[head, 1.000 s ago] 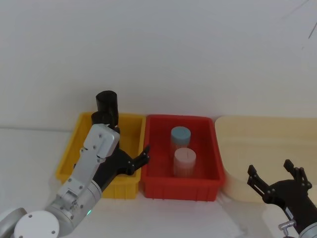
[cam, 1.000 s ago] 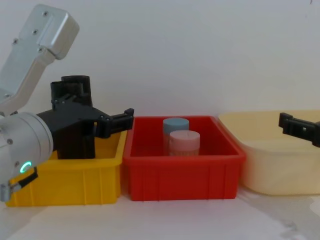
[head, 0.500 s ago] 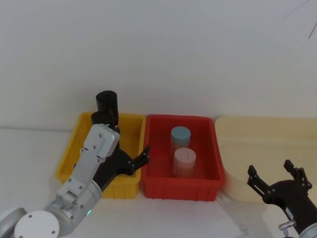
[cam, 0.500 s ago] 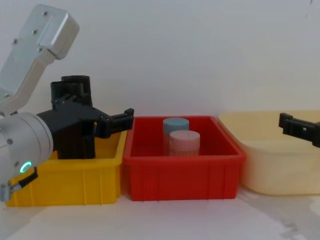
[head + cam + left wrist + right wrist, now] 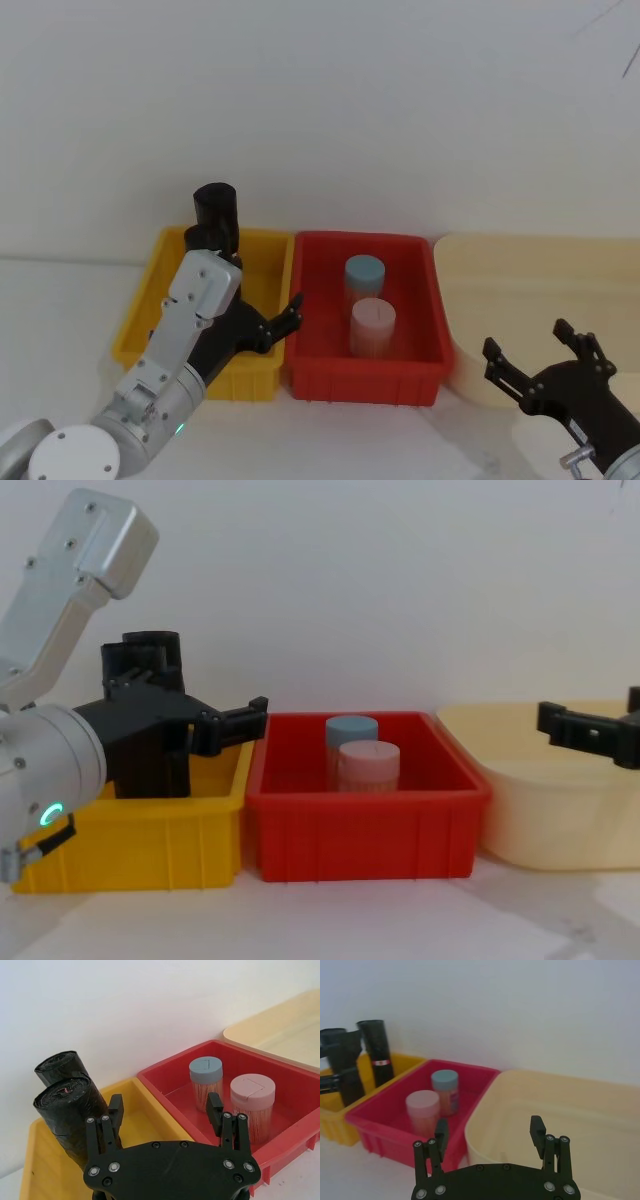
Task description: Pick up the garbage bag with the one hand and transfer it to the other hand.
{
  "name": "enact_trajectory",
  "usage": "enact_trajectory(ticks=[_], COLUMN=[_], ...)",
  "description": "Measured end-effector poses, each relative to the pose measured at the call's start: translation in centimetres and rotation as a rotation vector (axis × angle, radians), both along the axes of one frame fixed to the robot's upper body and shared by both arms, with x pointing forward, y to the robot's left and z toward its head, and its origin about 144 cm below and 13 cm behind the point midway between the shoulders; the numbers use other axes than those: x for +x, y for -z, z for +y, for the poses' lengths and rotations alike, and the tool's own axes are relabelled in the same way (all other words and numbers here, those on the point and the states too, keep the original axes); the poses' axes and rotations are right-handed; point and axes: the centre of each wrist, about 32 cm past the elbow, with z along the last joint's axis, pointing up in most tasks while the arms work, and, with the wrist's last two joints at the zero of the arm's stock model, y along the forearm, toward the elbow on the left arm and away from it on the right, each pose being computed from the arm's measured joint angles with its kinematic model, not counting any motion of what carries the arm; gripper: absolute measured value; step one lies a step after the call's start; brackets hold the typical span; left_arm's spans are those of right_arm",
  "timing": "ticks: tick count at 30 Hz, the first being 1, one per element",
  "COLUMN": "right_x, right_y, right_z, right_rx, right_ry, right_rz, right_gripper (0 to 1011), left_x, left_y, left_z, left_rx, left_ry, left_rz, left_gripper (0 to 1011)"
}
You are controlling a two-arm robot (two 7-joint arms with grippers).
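Left wrist view: the left hand point(image 5: 165, 1107) hangs over the yellow bin point(image 5: 27, 1170) with its fingers spread wide, holding nothing. The garbage bag point(image 5: 67, 1110) is a matte black roll with a crinkled top, standing upright at lower left. It is outside the gap, just beside one finger; I cannot tell whether they touch. A second black roll point(image 5: 57, 1062) stands close behind it, at upper left. I judge this to be the approach before the first grasp. The hand must shift sideways until the bag stands between its fingers, then close without catching the neighbouring roll.

Right wrist view: the right hand point(image 5: 489, 1130) is at bottom centre, wide open and empty, over the cream tub point(image 5: 570, 1105). The bag is at the far left edge, plain, beside the roll that has a red-and-white band.

Head view: the bag's top shows at centre left, above the left arm's grey link. The right hand is at lower right, well apart, with the red bin point(image 5: 365, 385) between them. The handover looks a long way off.

Chest view: at left, the bag rises above the yellow rim, partly hidden behind the left hand.
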Motion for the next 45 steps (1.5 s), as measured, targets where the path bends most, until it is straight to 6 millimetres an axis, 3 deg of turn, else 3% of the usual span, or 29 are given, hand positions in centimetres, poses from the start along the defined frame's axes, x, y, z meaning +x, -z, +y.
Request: enact_trajectory(ticks=[17, 26, 45], right_x=[1.8, 4.6, 9.4], right_y=[-4.7, -6.9, -7.8], right_z=[1.0, 2.4, 6.0], right_rx=[-0.154, -0.294, -0.379], right_ry=[-0.153, -0.237, -0.297], right_rz=[0.093, 0.174, 0.231], right_gripper=[1002, 1002, 1002], left_x=[0.0, 0.0, 0.0], left_y=[0.0, 0.0, 0.0], left_z=[0.0, 0.0, 0.0], left_rx=[0.0, 0.0, 0.0], left_ry=[0.0, 0.0, 0.0], left_rz=[0.0, 0.0, 0.0], left_gripper=[1001, 1001, 1001])
